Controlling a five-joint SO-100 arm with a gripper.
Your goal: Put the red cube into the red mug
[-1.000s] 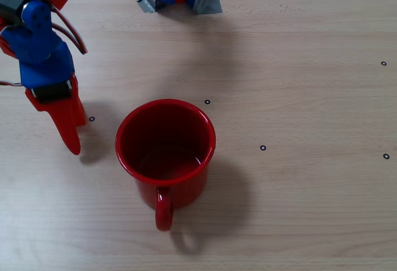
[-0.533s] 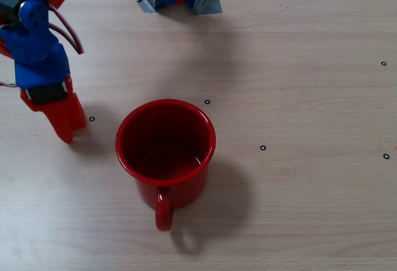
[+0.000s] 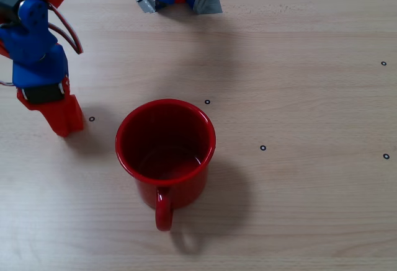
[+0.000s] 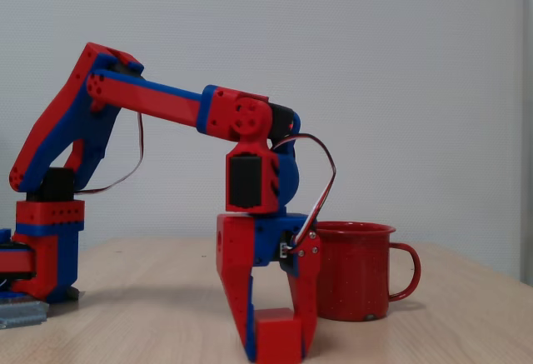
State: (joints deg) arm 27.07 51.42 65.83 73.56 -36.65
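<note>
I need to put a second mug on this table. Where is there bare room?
Free: the wide stretch of table right of the red mug, and the strip along the near edge left of its handle. Crowded: the left side, where the gripper stands around the red cube, close beside the mug.

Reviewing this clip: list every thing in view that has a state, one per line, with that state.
gripper: lowered to the table, fingers either side of the red cube; actual grip cannot be told.
red cube: on the table between the fingers, not in the mug.
red mug: upright, empty, handle toward the overhead view's bottom edge.
table: bare wood with small dot marks.
</note>
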